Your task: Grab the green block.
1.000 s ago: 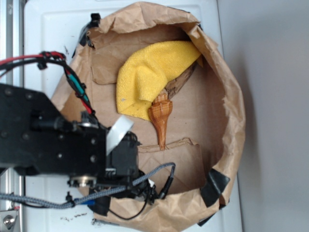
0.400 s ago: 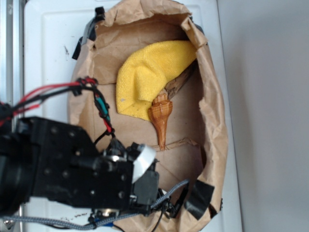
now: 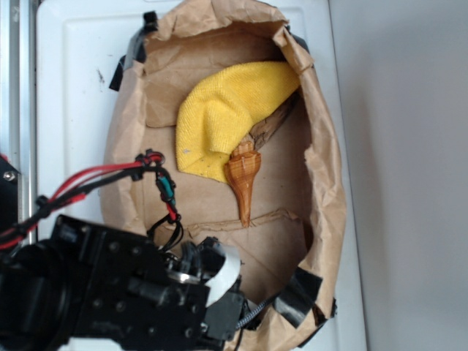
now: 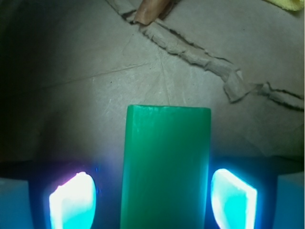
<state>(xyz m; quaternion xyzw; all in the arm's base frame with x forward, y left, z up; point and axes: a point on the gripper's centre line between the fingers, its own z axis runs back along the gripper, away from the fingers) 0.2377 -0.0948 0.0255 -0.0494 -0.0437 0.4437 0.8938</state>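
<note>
In the wrist view the green block (image 4: 167, 167) lies flat on brown paper, straight between my two lit fingertips. My gripper (image 4: 152, 200) is open around it: the right fingertip (image 4: 233, 200) is almost at the block's side, and the left fingertip (image 4: 71, 202) stands a clear gap away. In the exterior view my arm (image 3: 110, 292) reaches into the lower left of the paper bag and hides both the block and the jaws.
The brown paper bag (image 3: 333, 183) has raised crumpled walls all round. A yellow cloth (image 3: 227, 110) lies at its far end with a brown spiral shell (image 3: 243, 179) beside it; the shell's tip (image 4: 147, 12) shows ahead. A torn paper flap (image 4: 200, 55) crosses the floor.
My arm has moved toward the bottom of the exterior view, lower into the bag's near end. The bag's right wall has folded inward since the earliest frame.
</note>
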